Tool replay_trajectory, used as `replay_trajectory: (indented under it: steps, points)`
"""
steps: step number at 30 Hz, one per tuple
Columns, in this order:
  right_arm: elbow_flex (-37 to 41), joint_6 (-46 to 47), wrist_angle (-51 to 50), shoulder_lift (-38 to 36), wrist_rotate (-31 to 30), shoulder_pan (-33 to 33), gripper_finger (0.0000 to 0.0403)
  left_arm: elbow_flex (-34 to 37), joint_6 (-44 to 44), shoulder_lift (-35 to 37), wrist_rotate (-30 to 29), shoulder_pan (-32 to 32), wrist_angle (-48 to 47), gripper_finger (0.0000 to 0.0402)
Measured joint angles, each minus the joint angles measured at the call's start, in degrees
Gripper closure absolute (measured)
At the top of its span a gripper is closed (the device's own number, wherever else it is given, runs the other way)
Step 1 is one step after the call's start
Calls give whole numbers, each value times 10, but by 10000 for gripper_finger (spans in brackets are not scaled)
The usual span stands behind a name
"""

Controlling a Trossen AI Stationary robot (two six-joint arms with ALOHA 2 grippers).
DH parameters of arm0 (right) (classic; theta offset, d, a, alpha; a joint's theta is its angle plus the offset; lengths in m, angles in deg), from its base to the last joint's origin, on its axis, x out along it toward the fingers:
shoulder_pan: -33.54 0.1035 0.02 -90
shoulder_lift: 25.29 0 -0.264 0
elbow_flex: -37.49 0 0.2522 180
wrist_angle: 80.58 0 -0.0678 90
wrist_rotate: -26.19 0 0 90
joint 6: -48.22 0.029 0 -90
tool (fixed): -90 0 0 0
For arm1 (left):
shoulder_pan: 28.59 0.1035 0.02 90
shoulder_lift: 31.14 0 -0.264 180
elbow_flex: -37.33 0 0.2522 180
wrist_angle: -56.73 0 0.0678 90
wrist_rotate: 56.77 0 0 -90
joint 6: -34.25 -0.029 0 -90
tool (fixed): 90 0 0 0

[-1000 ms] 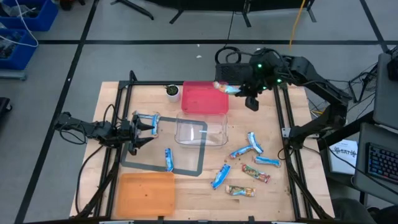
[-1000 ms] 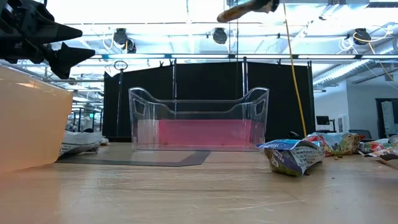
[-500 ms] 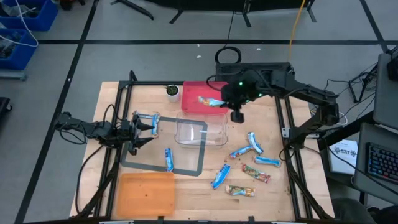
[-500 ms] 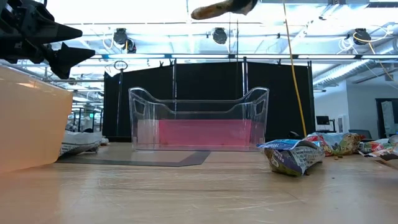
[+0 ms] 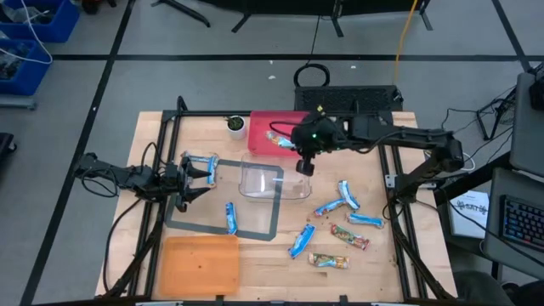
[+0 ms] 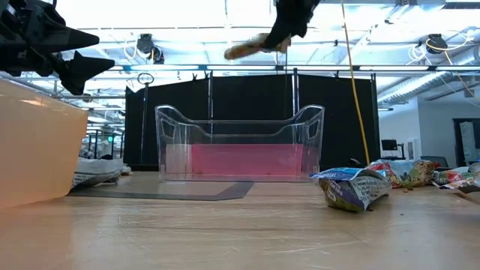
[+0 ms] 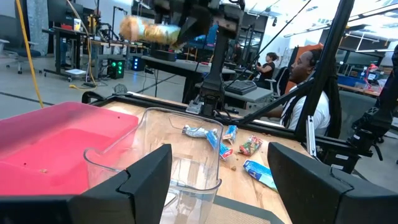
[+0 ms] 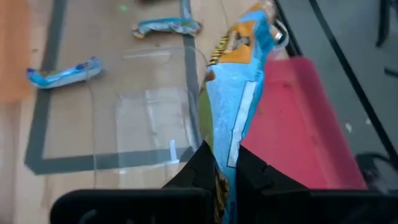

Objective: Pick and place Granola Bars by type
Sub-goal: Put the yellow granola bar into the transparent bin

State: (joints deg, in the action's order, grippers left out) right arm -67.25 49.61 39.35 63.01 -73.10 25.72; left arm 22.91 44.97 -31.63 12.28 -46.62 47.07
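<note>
Right end effector (image 8: pixel 225 163) clamped on blue granola bar (image 8: pixel 233 99) (over red bin (image 8: pixel 297 118))

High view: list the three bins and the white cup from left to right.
Orange bin → white cup → clear bin; the red bin overlaps the clear one, so its place is unclear.

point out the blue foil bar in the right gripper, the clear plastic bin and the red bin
blue foil bar (image 8: pixel 231 93), right wrist view, middle of the wrapper
clear plastic bin (image 6: pixel 240 121), low view, front rim
red bin (image 5: pixel 262 142), high view, bare floor near its left side
</note>
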Motion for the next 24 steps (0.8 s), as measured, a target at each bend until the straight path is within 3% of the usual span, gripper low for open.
replay_trajectory:
  steps: [14,24]
  points:
    - [99,158,89,0,-57,19,390,0,0,0,0,0,0,133]
    - [155,186,163,2,-57,42,391,0,0,0,0,0,0,133]
